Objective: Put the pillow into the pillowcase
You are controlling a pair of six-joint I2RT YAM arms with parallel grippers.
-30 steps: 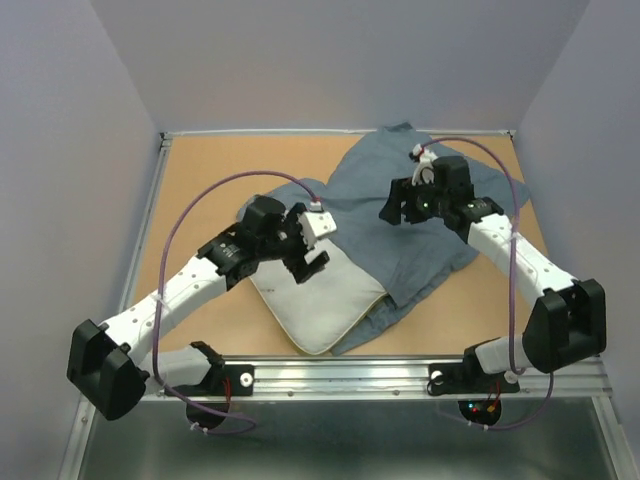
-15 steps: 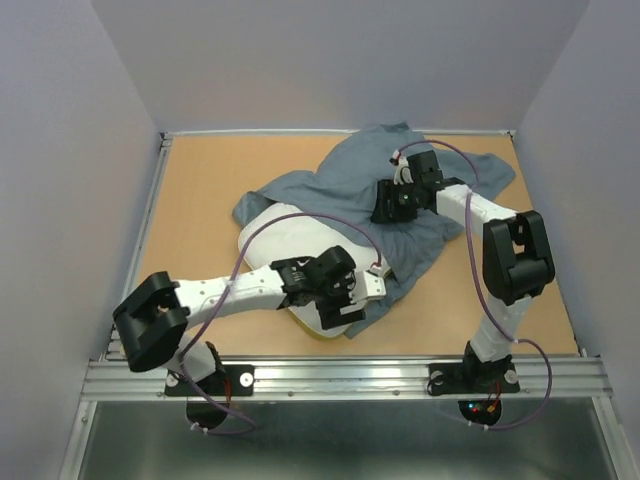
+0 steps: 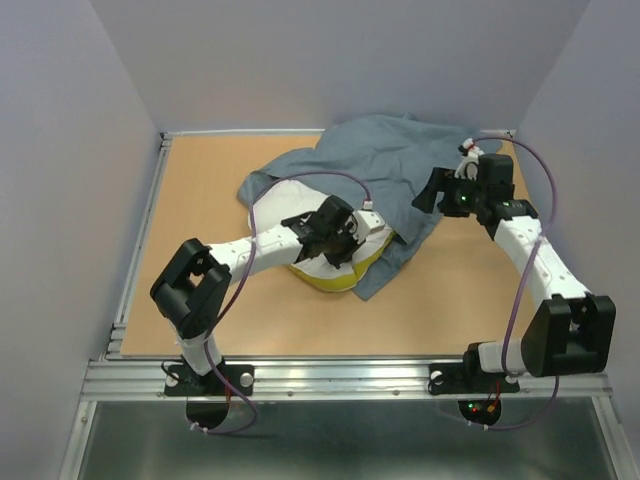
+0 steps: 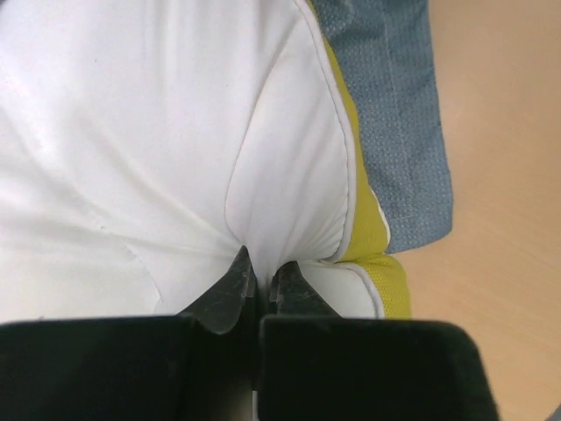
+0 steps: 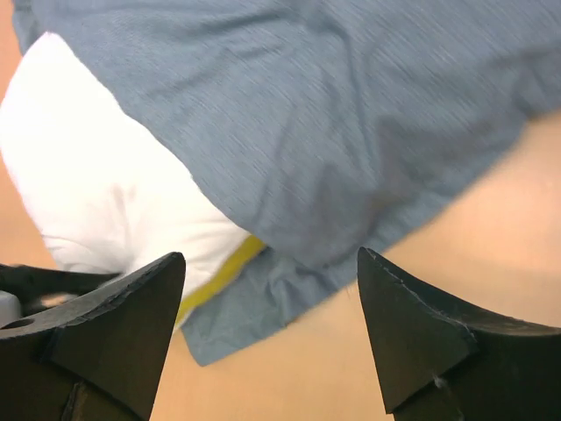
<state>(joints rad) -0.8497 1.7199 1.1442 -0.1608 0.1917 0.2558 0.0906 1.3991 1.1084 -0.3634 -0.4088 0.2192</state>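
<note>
- lying near the middle of the tan table (image 3: 200,180), the pillow (image 3: 272,215) is seen white face up, with its yellow underside (image 3: 330,281) shown along the near edge.
- the pillowcase (image 3: 390,160) is spread from the far right of the table towards the middle, plain slate-blue face up and rumpled.
- the far and right parts of the pillow are covered by the pillowcase, while the left and near parts are left bare.
- in the right wrist view, blue cloth is seen both above the pillow and below its yellow strip, so the near right corner is lapped by cloth on two sides; whether that corner is truly inside the sack's mouth cannot be told.
- the left gripper (image 4: 259,282) is set on the pillow's near right part, with its jaws closed tight on a small pinched fold of the white cover, from which creases are drawn towards the tips.
- just beside that pinch, the yellow edge is bordered by a strip of pillowcase and then by bare table.
- the right gripper (image 5: 270,256) is held above the pillowcase's right edge, with its jaws spread wide and nothing between them; no cloth is touched by its fingers.
</note>
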